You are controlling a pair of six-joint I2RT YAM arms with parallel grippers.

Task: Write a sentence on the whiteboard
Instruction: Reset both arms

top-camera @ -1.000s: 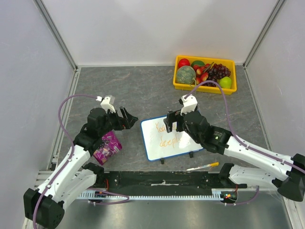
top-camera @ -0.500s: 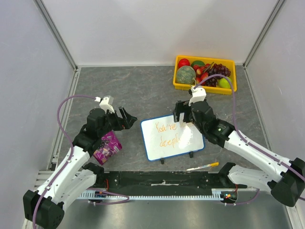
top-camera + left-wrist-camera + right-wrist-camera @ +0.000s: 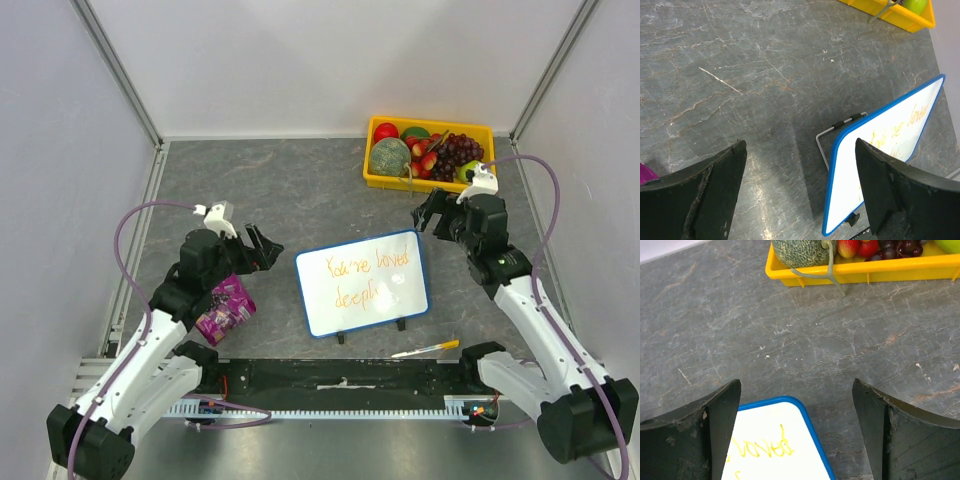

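Shows right gripper point(image 3: 428, 212), spread and empty, withdrawn from whiteboard point(image 3: 325, 300) toward far-right corner; sentence point(image 3: 368, 265) now uncovered, seemingly complete; left gripper point(image 3: 265, 245) likewise spread.

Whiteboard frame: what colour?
Blue. The whiteboard rim is clearest in the top external view, where all four edges show.
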